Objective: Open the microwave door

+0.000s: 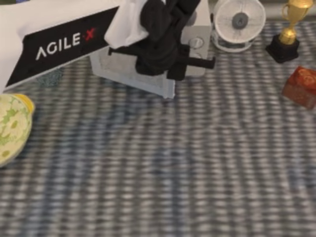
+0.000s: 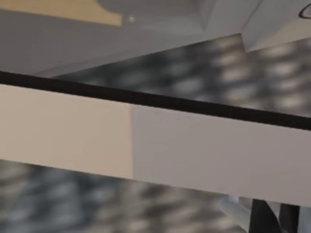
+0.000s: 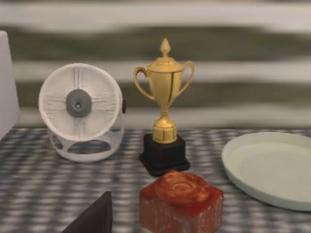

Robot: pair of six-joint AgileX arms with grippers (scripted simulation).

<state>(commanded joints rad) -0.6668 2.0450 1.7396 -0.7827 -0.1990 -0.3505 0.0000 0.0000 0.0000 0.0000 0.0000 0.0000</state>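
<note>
One arm did the work: from above, the left gripper [image 1: 165, 47] hung over the microwave [image 1: 197, 29] at the table's far edge, its door [image 1: 133, 74] already swung partway out and lying just below the fingers, long edge slanting across them. The left wrist view showed only that door edge close up; I could not tell the finger state. The right wrist view showed a fan [image 3: 80, 111], with a dark finger of the right gripper at the lower left.

Microwave [image 1: 197, 44] mostly hidden beneath left arm [image 1: 64, 42]; left claw's fingers indiscernible.
</note>
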